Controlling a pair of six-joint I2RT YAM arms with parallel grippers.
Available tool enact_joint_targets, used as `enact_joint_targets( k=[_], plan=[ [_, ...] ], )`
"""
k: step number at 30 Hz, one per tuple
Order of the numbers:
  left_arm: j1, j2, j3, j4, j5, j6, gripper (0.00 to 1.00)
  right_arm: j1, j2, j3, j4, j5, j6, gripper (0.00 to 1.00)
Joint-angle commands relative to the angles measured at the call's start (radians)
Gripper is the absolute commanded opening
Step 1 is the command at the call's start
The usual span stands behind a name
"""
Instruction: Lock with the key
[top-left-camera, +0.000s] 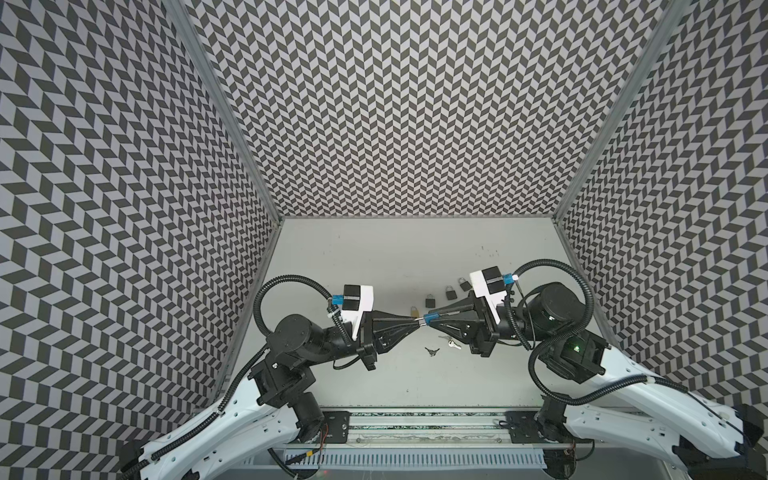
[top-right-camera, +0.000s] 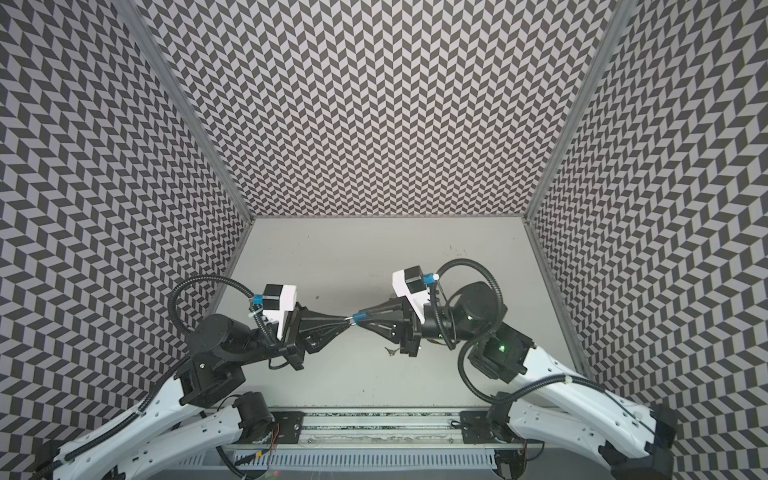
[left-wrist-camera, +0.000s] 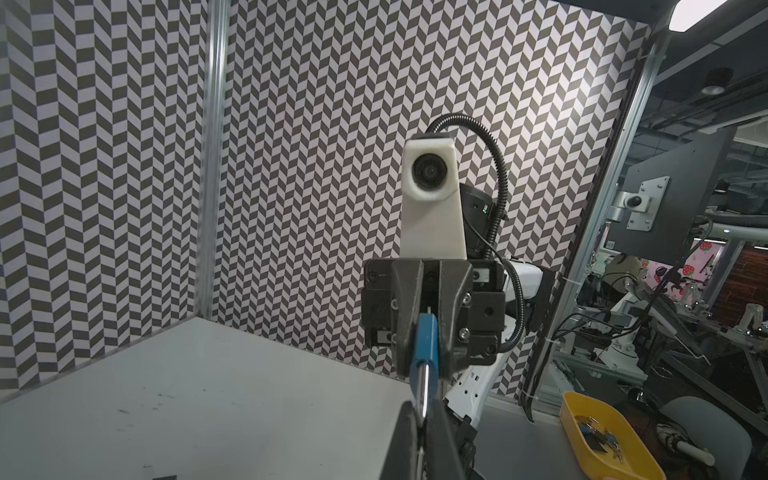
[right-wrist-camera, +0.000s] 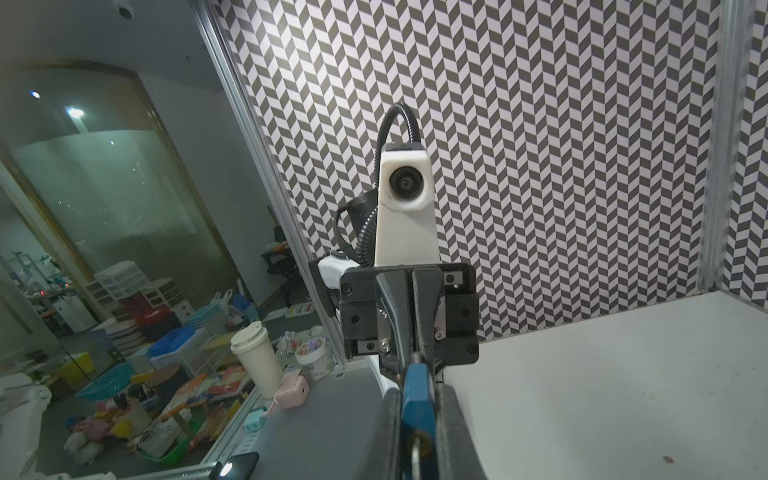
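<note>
Your right hand (top-left-camera: 427, 322) grips the blue padlock (left-wrist-camera: 427, 349) above the middle of the bench (top-left-camera: 374, 257). Your left hand (top-left-camera: 415, 329) is closed on the silver piece (left-wrist-camera: 424, 395) jutting from it.

White-shelled left arm (top-left-camera: 232, 419) and right arm (top-left-camera: 665, 415), black joint motors (top-left-camera: 293, 332), ribbed black cable conduits (top-left-camera: 286, 277), white wrist-camera housings (left-wrist-camera: 432, 216) with round black lenses (left-wrist-camera: 430, 170), green indicator light (top-left-camera: 575, 345) on the right arm.

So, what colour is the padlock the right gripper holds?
Blue padlock; clearest in the left wrist view.
</note>
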Motion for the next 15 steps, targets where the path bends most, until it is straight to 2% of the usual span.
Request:
enact_joint_targets(
  k=[1,9,15],
  plan=[
    [0.003,0.003,0.052,-0.048,0.003,0.043,0.00,0.004,0.005,0.050,-0.115,-0.047,-0.089,0.00],
    [0.001,0.021,0.090,-0.103,0.057,0.093,0.00,0.003,0.001,0.095,-0.181,-0.047,-0.141,0.00],
    [-0.005,0.086,0.096,-0.077,0.120,0.085,0.00,0.012,0.054,0.098,-0.173,-0.072,-0.125,0.00]
  ],
)
